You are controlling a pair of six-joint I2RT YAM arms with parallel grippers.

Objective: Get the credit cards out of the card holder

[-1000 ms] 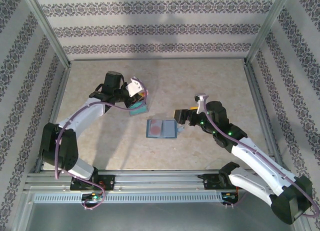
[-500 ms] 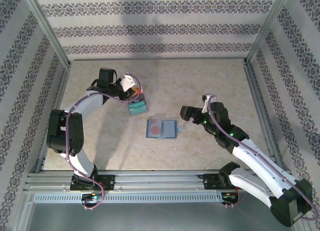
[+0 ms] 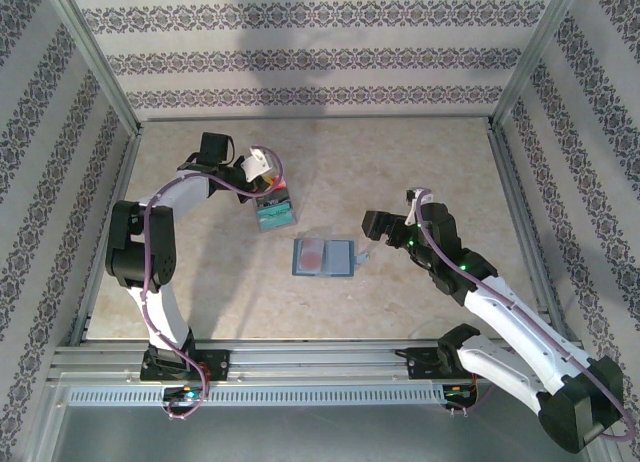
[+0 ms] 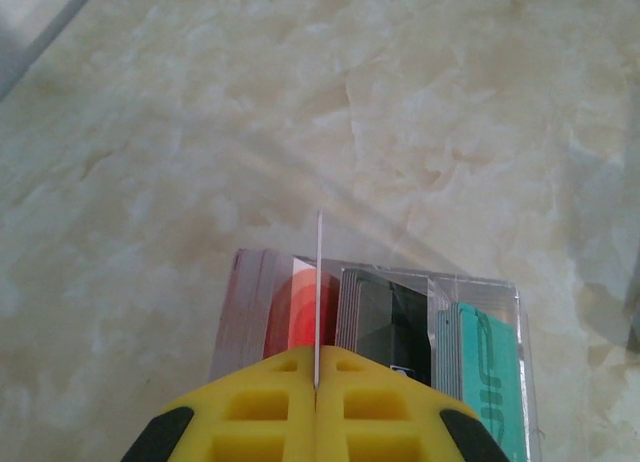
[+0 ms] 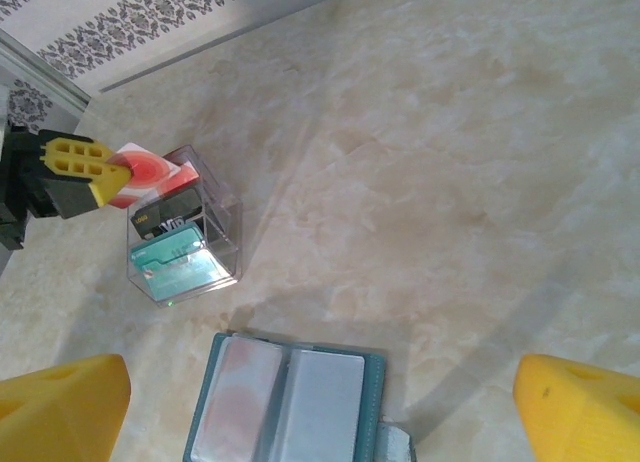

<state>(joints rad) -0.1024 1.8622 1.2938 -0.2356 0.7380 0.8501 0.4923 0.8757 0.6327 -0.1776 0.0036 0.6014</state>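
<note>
While the left tool [image 4: 316, 374] pinches a red-circle card [image 5: 150, 170] at the clear box [image 5: 190, 244], the holder [image 3: 324, 257] lies open on the counter [image 3: 400, 162], seemingly one card left inside; the right tool [image 3: 372, 228] gapes empty nearby.

A pale marbled tabletop [image 3: 420, 162] sits boxed in by white walls [image 3: 310, 57] with bands of dark floral pattern, metal posts [image 3: 95, 57] at the corners.

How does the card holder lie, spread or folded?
Spread open: the card holder lies flat on the table, both panels facing up.
</note>
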